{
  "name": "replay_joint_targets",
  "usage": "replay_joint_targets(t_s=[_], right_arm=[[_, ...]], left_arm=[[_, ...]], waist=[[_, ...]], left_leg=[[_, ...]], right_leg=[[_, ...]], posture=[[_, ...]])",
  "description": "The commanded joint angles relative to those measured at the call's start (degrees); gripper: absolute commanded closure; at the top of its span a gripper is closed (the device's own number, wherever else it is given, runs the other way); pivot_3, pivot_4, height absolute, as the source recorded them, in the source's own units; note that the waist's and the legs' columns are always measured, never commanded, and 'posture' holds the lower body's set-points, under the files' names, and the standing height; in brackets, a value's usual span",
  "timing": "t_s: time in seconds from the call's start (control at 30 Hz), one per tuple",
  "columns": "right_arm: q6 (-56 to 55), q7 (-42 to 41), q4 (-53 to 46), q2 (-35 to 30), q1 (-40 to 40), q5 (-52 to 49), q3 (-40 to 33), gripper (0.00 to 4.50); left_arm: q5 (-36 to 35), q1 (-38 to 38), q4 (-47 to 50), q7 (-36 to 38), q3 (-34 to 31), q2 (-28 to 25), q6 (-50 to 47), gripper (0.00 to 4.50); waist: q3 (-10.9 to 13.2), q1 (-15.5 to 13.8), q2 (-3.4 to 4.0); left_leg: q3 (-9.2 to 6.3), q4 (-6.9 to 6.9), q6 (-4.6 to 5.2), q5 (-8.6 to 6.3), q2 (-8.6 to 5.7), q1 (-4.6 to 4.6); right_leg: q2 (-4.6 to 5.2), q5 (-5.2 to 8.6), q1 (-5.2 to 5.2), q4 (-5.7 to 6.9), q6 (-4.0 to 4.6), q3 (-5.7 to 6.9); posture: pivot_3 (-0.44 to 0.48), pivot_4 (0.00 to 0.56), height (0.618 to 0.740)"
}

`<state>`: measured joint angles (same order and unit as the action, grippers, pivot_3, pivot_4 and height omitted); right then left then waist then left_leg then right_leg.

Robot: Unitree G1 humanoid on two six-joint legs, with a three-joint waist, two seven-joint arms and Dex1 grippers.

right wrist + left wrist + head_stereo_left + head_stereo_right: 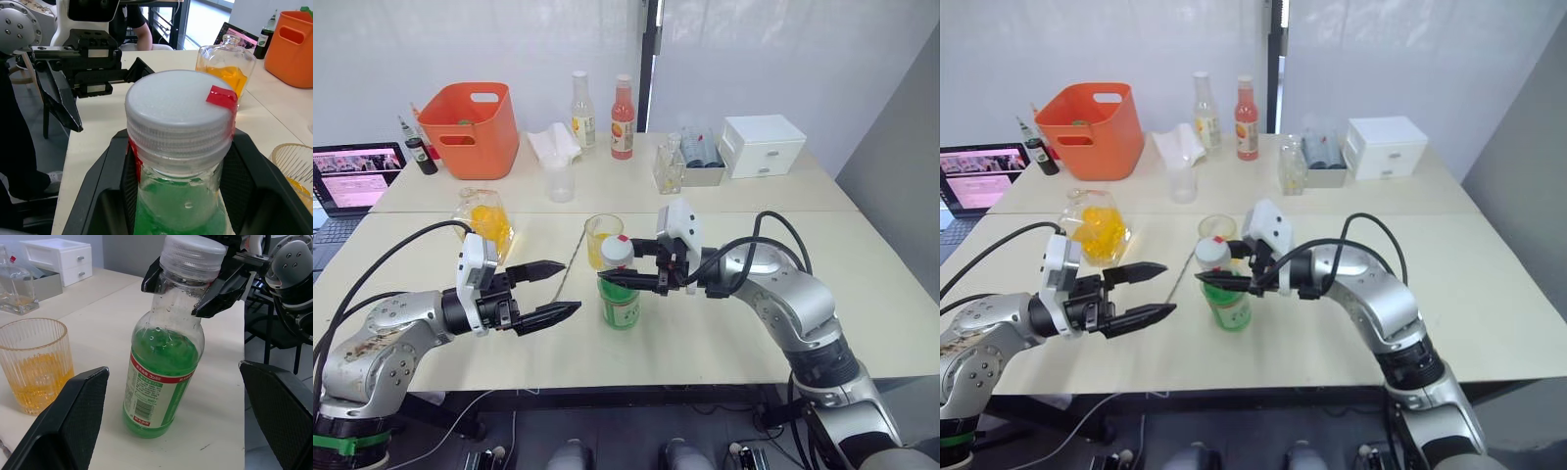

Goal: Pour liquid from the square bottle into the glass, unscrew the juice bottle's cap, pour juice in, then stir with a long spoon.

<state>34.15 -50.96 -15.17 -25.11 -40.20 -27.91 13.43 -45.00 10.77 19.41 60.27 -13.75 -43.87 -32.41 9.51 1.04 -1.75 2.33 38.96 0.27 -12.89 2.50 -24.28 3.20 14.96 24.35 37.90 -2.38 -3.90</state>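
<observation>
The juice bottle [620,299] stands upright near the table's front, green liquid inside, its cap [616,251] screwed on, white with a red patch. My right gripper [612,272] is shut on the bottle's neck just below the cap, one finger on each side. Directly behind the bottle is the glass [601,240], holding some orange-yellow liquid. Left of it sits the square bottle [484,217]. The long spoon [571,264] lies flat on the table left of the glass. My left gripper [570,287] hovers open, a short way left of the juice bottle and apart from it.
At the back stand an orange basket [470,127], a cloudy plastic cup [560,179], two slim bottles [623,116], a small clear square bottle [669,166] and a white drawer box [762,145]. A laptop [352,176] sits at far left.
</observation>
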Motion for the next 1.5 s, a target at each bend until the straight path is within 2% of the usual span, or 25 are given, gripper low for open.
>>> replay_joint_targets(t_s=[0.03,0.1,0.2,0.33,0.43,0.77,0.83,1.03,1.07,1.2,1.33,1.4,1.5], right_arm=[[-0.2,0.4,-1.4,0.6,0.0,-0.4,-1.1,1.79],[0.1,0.3,-1.5,0.5,0.1,-0.6,-1.6,1.02],[1.6,-0.6,-1.3,-0.3,-0.6,-2.6,-3.6,0.14],[2.2,-4.8,1.1,-2.6,-1.7,-4.3,-5.2,0.14],[0.0,-9.4,6.7,-3.5,-2.9,-3.6,-4.9,0.14],[-5.2,-15.5,16.6,0.0,-7.7,-1.2,-3.6,0.14],[-5.7,-15.6,17.5,1.0,-8.4,-1.1,-3.9,0.65],[-6.2,-15.6,18.1,2.6,-8.6,-0.5,-4.0,2.66],[-6.2,-15.6,18.0,2.7,-8.5,-0.5,-4.0,2.79],[-5.8,-15.4,16.7,2.6,-7.6,-0.8,-4.3,2.79],[-2.5,-12.7,10.7,1.4,-5.4,-2.3,-5.8,2.79],[0.3,-9.6,6.8,0.7,-4.0,-2.6,-6.6,2.79],[8.4,1.9,-3.9,1.7,-0.5,-3.7,-9.4,2.79]], left_arm=[[-0.1,0.7,0.9,0.5,-0.6,-0.4,1.2,0.00],[-0.1,0.9,0.9,0.5,-0.5,-0.4,1.1,0.00],[-0.1,0.9,0.8,0.7,-0.4,-0.5,1.0,0.00],[0.1,1.5,0.3,1.0,-0.2,-0.6,1.0,0.00],[0.5,2.2,-0.4,1.4,0.1,-0.6,1.1,0.00],[0.7,2.8,-0.3,1.3,0.1,-0.5,0.8,0.00],[0.6,2.6,0.1,1.0,-0.1,-0.5,0.6,0.00],[0.5,2.2,0.6,0.5,-0.5,-0.7,0.4,0.00],[0.4,2.2,0.7,0.5,-0.6,-0.8,0.3,0.00],[0.4,2.2,0.8,0.2,-0.6,-0.8,0.3,0.00],[0.6,2.4,0.8,-0.1,-0.3,-0.5,0.4,0.00],[0.7,2.6,0.7,-0.2,-0.1,-0.4,0.6,0.00],[1.0,3.1,0.2,0.0,0.2,-0.3,1.0,0.00]], waist=[[0.0,0.0,0.00],[0.0,0.0,0.00],[0.0,0.0,0.00],[0.0,-0.1,0.00],[0.0,-0.1,0.00],[0.0,0.1,0.00],[0.0,0.0,0.00],[0.0,-0.2,0.00],[0.0,-0.1,0.00],[0.0,-0.1,0.00],[0.0,-0.1,0.00],[0.0,-0.2,0.00],[0.0,-0.3,0.00]], left_leg=[[0.00,0.00,0.00,0.00,0.00,0.01],[0.00,0.00,0.00,0.00,0.00,0.00],[0.00,0.00,0.00,0.00,0.00,0.00],[0.00,0.00,0.00,0.00,-0.01,0.00],[0.02,0.01,0.00,0.00,-0.01,0.04],[0.03,-0.01,0.00,0.00,0.02,0.02],[0.03,-0.01,0.00,0.00,0.02,0.02],[0.03,0.00,0.00,0.00,0.00,0.02],[0.03,0.00,0.00,0.00,0.00,0.02],[0.03,-0.01,0.00,0.00,0.01,0.03],[0.03,-0.01,0.00,0.00,0.01,0.01],[0.01,-0.01,0.00,0.00,0.01,0.00],[0.01,-0.01,0.00,0.00,0.02,-0.02]], right_leg=[[0.00,0.00,0.00,0.01,0.00,0.00],[0.00,0.00,0.00,0.01,0.00,0.00],[0.00,0.00,0.00,0.00,0.00,0.00],[0.00,0.00,-0.01,-0.01,0.00,0.00],[0.00,0.00,-0.03,-0.01,0.00,0.00],[-0.04,0.00,0.01,0.01,0.00,0.00],[-0.04,0.00,0.00,0.02,0.00,0.00],[0.00,0.00,-0.01,0.02,0.00,0.00],[0.00,0.00,-0.01,0.03,0.00,0.00],[-0.01,0.00,0.01,0.04,0.01,0.00],[-0.01,0.00,0.01,0.04,0.01,0.00],[0.01,0.00,0.01,0.04,0.01,0.00],[0.03,0.00,0.02,0.04,0.00,0.01]], posture=[[0.000,0.150,0.715],[0.000,0.150,0.715],[0.000,0.150,0.715],[0.000,0.150,0.715],[0.000,0.150,0.715],[0.000,0.150,0.715],[0.000,0.150,0.715],[0.000,0.150,0.715],[0.000,0.150,0.715],[0.000,0.150,0.715],[0.000,0.150,0.715],[0.000,0.150,0.715],[0.000,0.150,0.715]])
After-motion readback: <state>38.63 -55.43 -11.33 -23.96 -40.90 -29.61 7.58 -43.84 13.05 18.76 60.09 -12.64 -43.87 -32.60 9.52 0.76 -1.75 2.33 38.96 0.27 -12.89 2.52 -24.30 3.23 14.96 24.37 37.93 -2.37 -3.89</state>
